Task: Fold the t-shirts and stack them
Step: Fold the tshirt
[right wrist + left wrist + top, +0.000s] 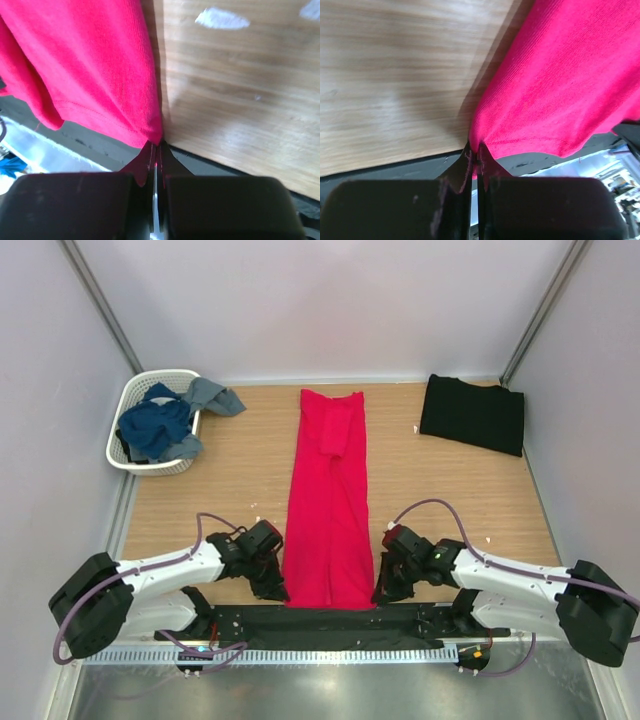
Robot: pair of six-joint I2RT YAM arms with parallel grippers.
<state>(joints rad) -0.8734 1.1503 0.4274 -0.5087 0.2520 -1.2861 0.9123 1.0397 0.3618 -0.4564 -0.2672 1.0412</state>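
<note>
The red t-shirt [329, 505] lies as a long narrow strip down the middle of the table, sides folded in. My left gripper [277, 590] is shut on its near left corner; the left wrist view shows the red cloth [560, 80] pinched at the gripper [477, 155]. My right gripper [379, 592] is shut on the near right corner; the right wrist view shows the cloth [90, 65] pinched at the gripper [156, 149]. The black t-shirt [472, 413] lies folded at the far right.
A white lattice basket [137, 407] at the far left holds blue and grey clothes, one spilling over the rim [212, 396]. A black strip [330, 625] runs along the table's near edge. Grey walls close in on the left, right and back.
</note>
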